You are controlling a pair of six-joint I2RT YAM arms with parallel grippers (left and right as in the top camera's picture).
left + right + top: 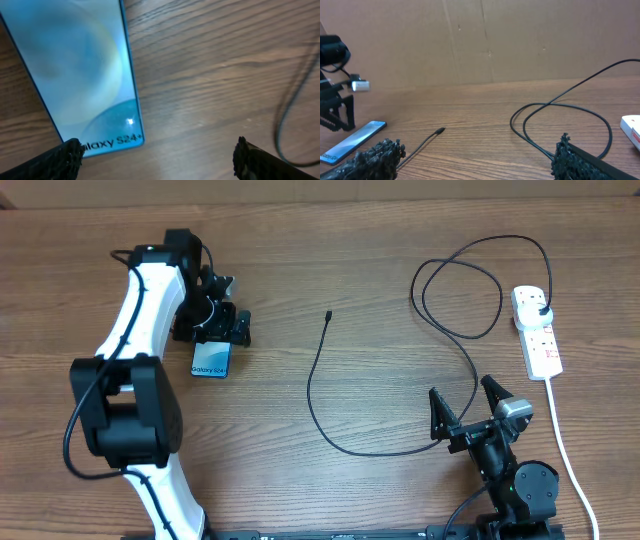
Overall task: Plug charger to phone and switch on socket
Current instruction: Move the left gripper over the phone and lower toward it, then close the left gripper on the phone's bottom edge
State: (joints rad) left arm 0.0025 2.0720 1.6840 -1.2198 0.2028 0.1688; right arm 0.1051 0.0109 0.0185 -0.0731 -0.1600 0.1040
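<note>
While the left arm (pixel 140 310) arches in white and black segments over the wooden table (pixel 350 240), its left gripper (pixel 212 330) hangs directly above the phone (pixel 211 361) with jaws spread wide and holding nothing. In the left wrist view the left gripper (pixel 157 160) shows two dark fingertips (pixel 70 155); one of them sits at the lower corner of the phone (pixel 75 65), but does not touch it. The right arm (pixel 520 480) sits folded low, well to the right of the phone; its right gripper (pixel 465 402) points up the table with jaws parted and empty, and in its own camera the right gripper (pixel 475 160) faces a cardboard wall (pixel 470 40).

The phone lies flat, screen up, and reads "Galaxy S24+" along its lower edge. No other writing can be read, and the red marks on the socket (pixel 537 330) are too small to make out.

On the table are one phone, one charger (pixel 312 380), one socket and one white cord (pixel 565 440), served by two arms. The connector tip of the charger (pixel 440 131) rests to the right of the phone (pixel 350 142), apart from it. The black cable sweeps away from the phone in a wide curve, passes by the right gripper, loops once, and ends in a white plug seated on the socket, which lies farthest from the phone; only a corner of the socket (pixel 632 127) shows in the right wrist view.
</note>
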